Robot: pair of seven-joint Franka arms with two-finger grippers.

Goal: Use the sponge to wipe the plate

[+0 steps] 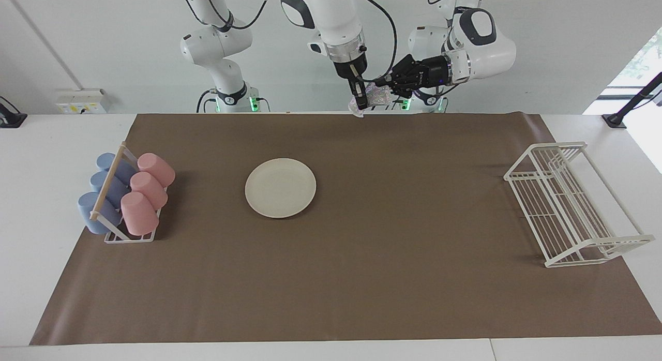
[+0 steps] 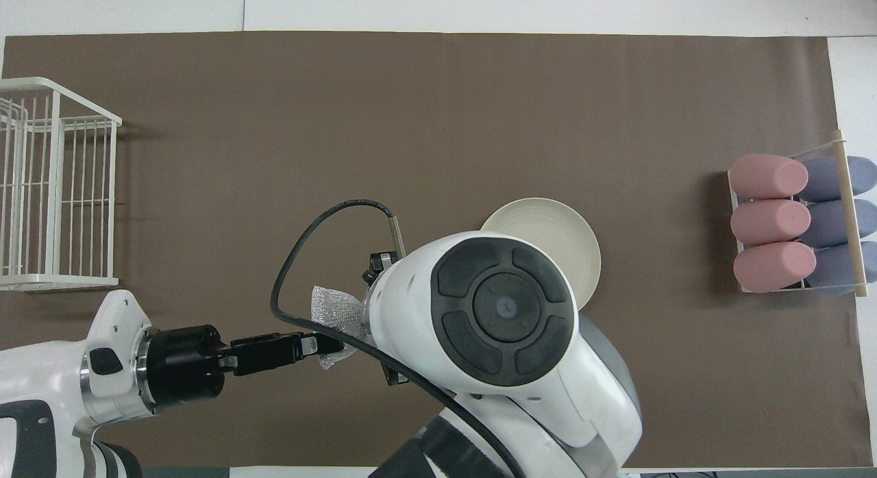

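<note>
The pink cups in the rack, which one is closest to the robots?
The pink cup at the end of the row nearest the robots' side of the table. The other two pink cups lie farther from the robots in the same rack, beside the blue cups.

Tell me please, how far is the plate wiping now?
Done: the sponge is lifted off the table. In hand: both the right end effector and the left end effector meet at it in the air, seemingly a handover. Left: the plate lies untouched on the brown mat, no wiping begun.
</note>
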